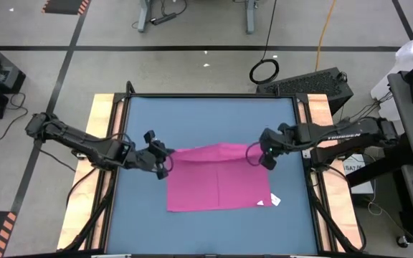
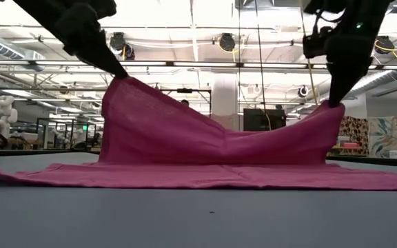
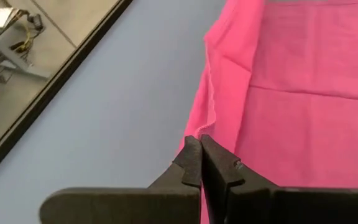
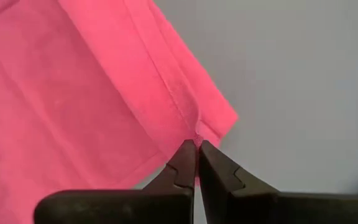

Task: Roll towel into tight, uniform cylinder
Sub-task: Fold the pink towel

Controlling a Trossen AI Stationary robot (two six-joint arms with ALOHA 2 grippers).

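My two arms are matte black, jointed, with loose black cables; each gripper, left gripper [image 3: 199, 144] and right gripper [image 4: 196, 148], ends in thin notched fingers.

I have both arms reaching inward from opposite sides, wrists angled down. My left gripper [image 1: 165, 161] and right gripper [image 1: 255, 152] are each pinched closed, raised above the table, well apart.
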